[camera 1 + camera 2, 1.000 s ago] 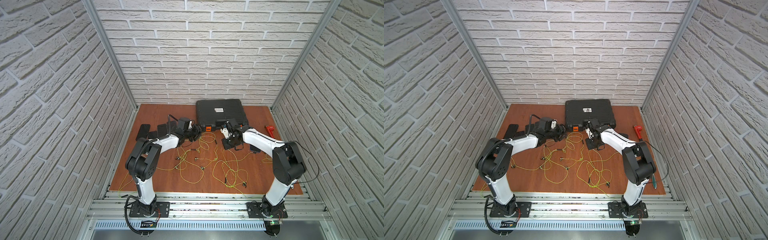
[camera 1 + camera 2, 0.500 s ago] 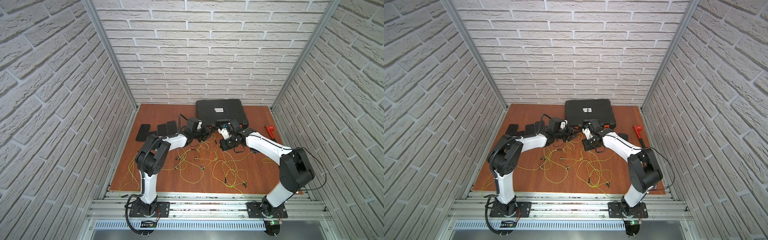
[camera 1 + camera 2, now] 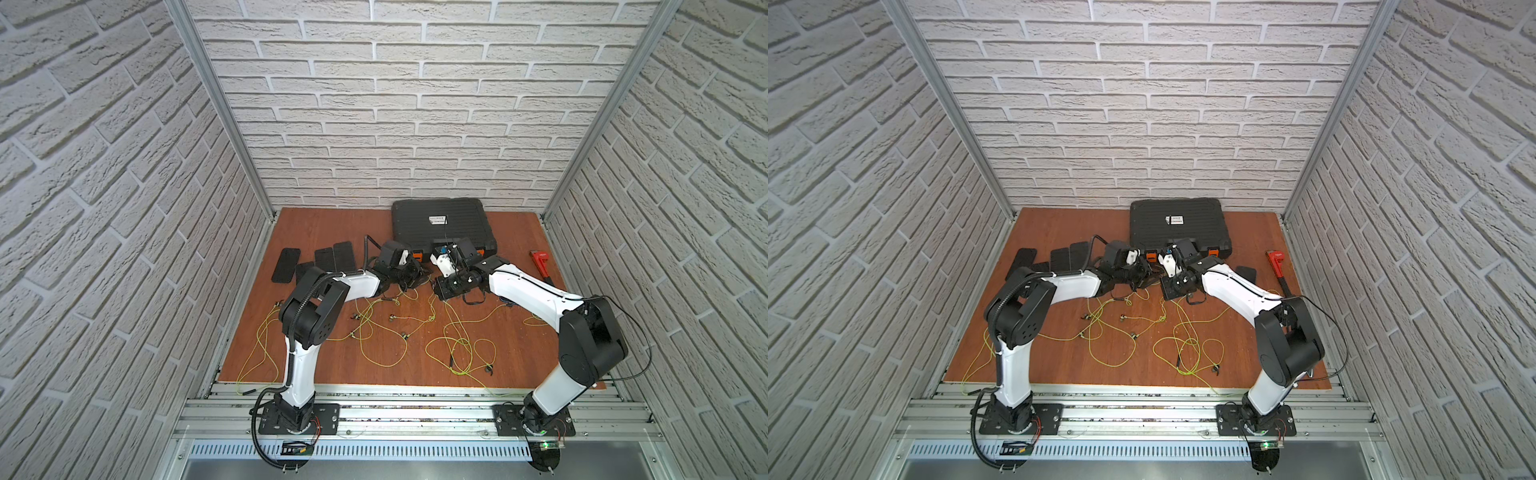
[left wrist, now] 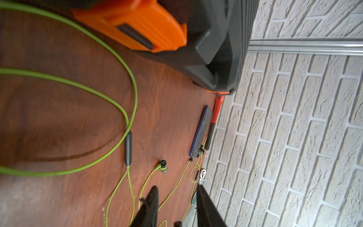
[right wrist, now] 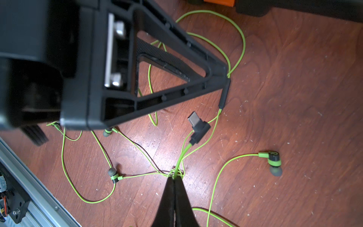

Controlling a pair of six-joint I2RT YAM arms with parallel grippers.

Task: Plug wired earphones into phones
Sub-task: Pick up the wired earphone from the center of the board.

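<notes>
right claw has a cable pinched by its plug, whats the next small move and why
Probably close the left claw on the dark body of the plug. The right claw is shut on the earphone cable just behind it, so the plug sits free, its metal tip bare; the left claw's jaws stand apart nearby.

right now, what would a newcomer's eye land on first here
The tangle of yellow-green earphone cables sprawled over the middle of the wooden table. Behind it, a big black case with orange latches sits against the back wall. In front of the case the right tool is shut on one cable just short of its angled plug.
</notes>
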